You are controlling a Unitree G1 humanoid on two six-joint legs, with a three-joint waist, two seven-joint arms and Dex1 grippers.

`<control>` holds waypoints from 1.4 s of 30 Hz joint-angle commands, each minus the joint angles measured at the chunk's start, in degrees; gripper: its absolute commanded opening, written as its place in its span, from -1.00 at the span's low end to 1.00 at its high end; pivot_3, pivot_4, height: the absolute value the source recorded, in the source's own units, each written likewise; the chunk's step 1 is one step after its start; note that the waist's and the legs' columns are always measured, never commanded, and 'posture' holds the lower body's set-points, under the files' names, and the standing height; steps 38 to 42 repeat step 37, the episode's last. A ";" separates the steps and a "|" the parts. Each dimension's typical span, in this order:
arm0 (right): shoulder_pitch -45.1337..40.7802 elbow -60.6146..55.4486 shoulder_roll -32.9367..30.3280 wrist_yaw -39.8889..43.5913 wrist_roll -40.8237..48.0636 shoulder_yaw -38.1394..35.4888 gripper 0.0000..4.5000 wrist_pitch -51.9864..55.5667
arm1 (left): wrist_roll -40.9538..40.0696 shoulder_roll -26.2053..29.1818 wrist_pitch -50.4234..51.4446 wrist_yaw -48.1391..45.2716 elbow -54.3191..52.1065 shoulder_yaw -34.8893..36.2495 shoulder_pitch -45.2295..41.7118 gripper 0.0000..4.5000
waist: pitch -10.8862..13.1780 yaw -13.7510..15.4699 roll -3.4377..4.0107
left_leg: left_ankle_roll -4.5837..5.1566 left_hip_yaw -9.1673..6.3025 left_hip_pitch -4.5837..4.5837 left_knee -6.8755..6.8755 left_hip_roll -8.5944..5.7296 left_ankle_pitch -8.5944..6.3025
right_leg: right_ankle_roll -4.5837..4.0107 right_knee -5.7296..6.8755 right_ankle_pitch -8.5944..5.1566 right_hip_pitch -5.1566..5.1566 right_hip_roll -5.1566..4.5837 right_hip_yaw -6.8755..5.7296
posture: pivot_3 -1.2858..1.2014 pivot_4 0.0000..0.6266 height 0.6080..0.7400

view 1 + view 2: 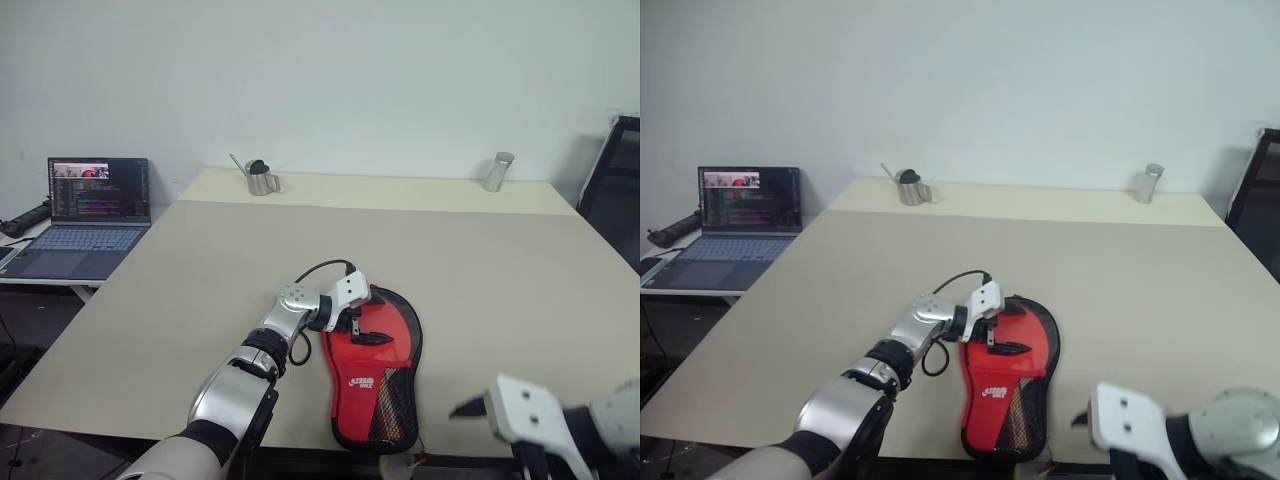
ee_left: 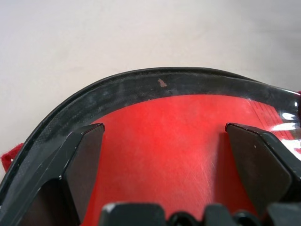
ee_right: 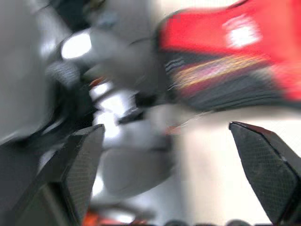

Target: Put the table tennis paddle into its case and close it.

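So the case (image 1: 372,375) lies flat under my left gripper (image 1: 352,322), whose fingers spread wide over its rounded end. Off near the handle end, my right gripper (image 3: 174,174) is spread and empty. I see no paddle outside, so it's probably inside; I cannot tell if the zipper is shut.

A wide beige rectangular table (image 1: 200,300) occupies the scene before a plain pale wall. Near its far left edge stands a small metal pitcher with a dark lid and thin spout (image 1: 261,177). Near the far right edge stands a slim grey metal cylinder (image 1: 497,171), well apart. An open dark laptop with a lit screen (image 1: 92,215) rests on a separate white surface beside the table.
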 commanded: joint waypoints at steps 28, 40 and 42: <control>-36.73 64.24 31.78 11.68 -22.31 10.05 0.99 -26.56 | -21.05 22.00 43.32 7.94 -75.28 11.89 34.14 1.00 | 1.08 -0.63 0.65 | 0.08 0.08 -0.86 0.10 0.01 -0.11 | -0.46 0.49 0.13 -1.02 0.09 0.27 | 0.03 -0.52 1.00; -36.95 68.34 26.89 15.11 -26.05 8.85 0.99 -27.38 | -20.17 19.62 39.82 11.58 -71.51 9.47 33.13 1.00 | 1.09 -0.68 0.66 | 0.08 0.16 -0.86 0.09 0.01 -0.11 | -0.48 0.49 0.14 -1.03 0.09 0.31 | 0.03 -0.52 1.00; -36.95 68.34 26.89 15.11 -26.05 8.85 0.99 -27.38 | -20.17 19.62 39.82 11.58 -71.51 9.47 33.13 1.00 | 1.09 -0.68 0.66 | 0.08 0.16 -0.86 0.09 0.01 -0.11 | -0.48 0.49 0.14 -1.03 0.09 0.31 | 0.03 -0.52 1.00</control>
